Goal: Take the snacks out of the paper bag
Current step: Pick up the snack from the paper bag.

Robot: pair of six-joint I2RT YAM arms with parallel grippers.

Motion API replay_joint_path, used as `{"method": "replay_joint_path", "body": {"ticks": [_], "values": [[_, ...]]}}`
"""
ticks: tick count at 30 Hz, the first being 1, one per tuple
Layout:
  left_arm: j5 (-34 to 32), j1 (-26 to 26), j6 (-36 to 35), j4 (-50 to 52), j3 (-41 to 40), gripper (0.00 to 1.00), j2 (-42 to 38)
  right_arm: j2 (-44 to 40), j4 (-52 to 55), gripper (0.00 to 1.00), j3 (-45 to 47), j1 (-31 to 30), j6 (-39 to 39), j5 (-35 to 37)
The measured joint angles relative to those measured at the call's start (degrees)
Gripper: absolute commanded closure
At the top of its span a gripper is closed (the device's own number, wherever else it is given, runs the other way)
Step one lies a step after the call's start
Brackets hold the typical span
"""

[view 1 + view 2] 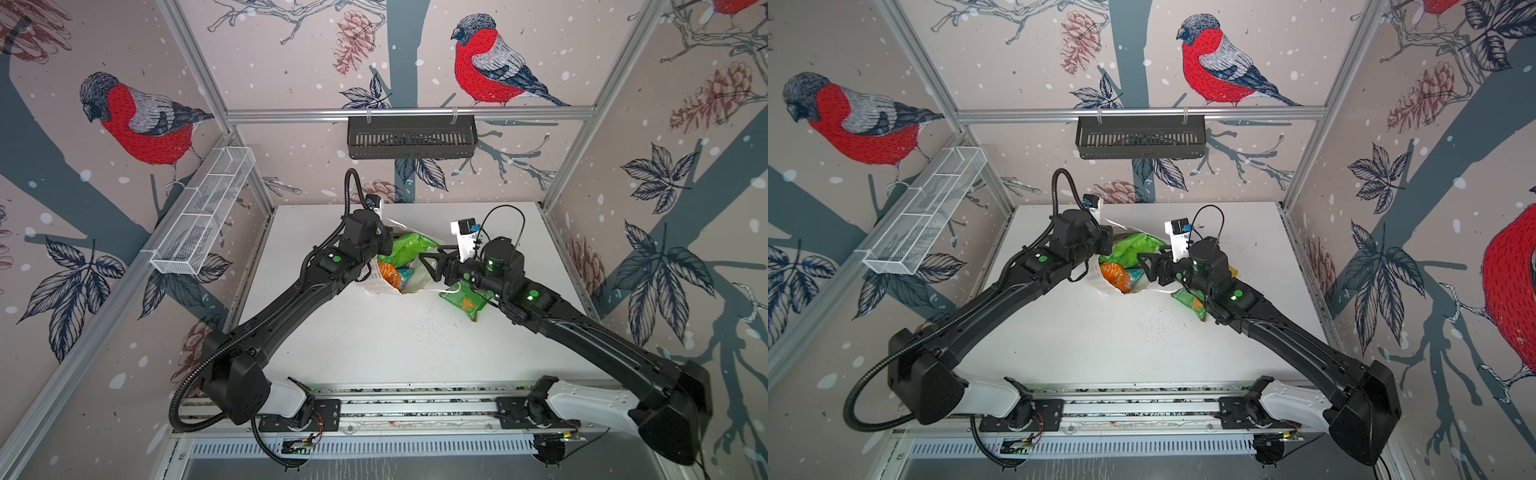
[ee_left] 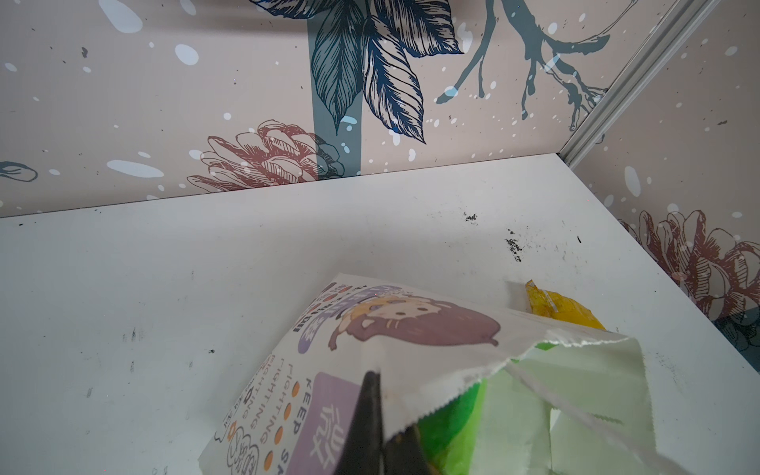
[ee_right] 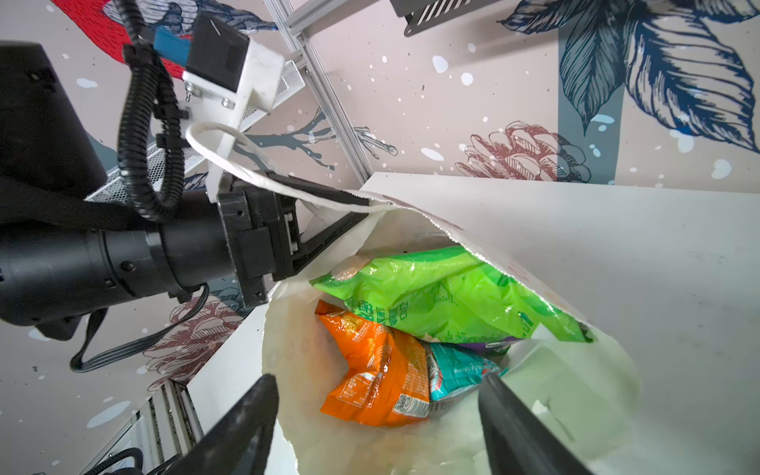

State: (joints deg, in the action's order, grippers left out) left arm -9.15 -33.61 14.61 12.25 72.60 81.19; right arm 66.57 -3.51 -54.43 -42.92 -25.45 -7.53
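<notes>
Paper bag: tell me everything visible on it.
White paper bag, zigzag-cut rim, white cord handles, cartoon girl and lilac panels printed outside. It rests tilted on the table, mouth open, with the left claw shut on its upper rim. Green, orange, teal and purple packets lie inside; the open right claw hovers at the mouth.

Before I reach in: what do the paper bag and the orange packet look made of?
Paper bag: matte white paper, going by its serrated rim and soft creases. Orange packet: probably thin glossy plastic film; it is crinkled and shows sharp highlights.
</notes>
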Motion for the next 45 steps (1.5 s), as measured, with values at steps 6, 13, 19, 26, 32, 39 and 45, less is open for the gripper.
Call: {"method": "replay_joint_path", "body": {"ticks": [6,13,19,26,32,39,45], "values": [[0.04,-0.02,0.0,-0.17,-0.26,1.0,-0.2,2.47,-1.62,0.23,0.15,-2.56,-0.02,0.81],[1.38,-0.07,0.42,-0.37,-0.9,1.0,-1.01,5.27,-4.44,0.25,0.35,-2.84,-1.31,1.2],[2.99,-0.07,0.9,-0.59,-1.77,1.0,-1.99,8.26,-6.36,0.3,0.11,-2.89,-2.93,0.9],[4.55,-0.07,2.08,-0.68,-2.6,1.0,-3.1,12.44,-6.88,0.31,-1.77,-2.86,-3.76,1.53],[5.14,-0.15,2.56,-1.77,-3.37,1.0,-3.21,13.79,-6.97,0.21,-3.26,-2.86,-6.08,1.99],[5.99,-0.74,3.19,-2.75,-4.26,1.0,-3.72,15.21,-6.03,0.12,-4.94,-2.73,-9.27,4.44],[6.14,-1.75,3.54,-3.8,-5.53,1.0,-4.52,15.43,-4.59,0.12,-5.68,-2.75,-13.46,4.68]]}}
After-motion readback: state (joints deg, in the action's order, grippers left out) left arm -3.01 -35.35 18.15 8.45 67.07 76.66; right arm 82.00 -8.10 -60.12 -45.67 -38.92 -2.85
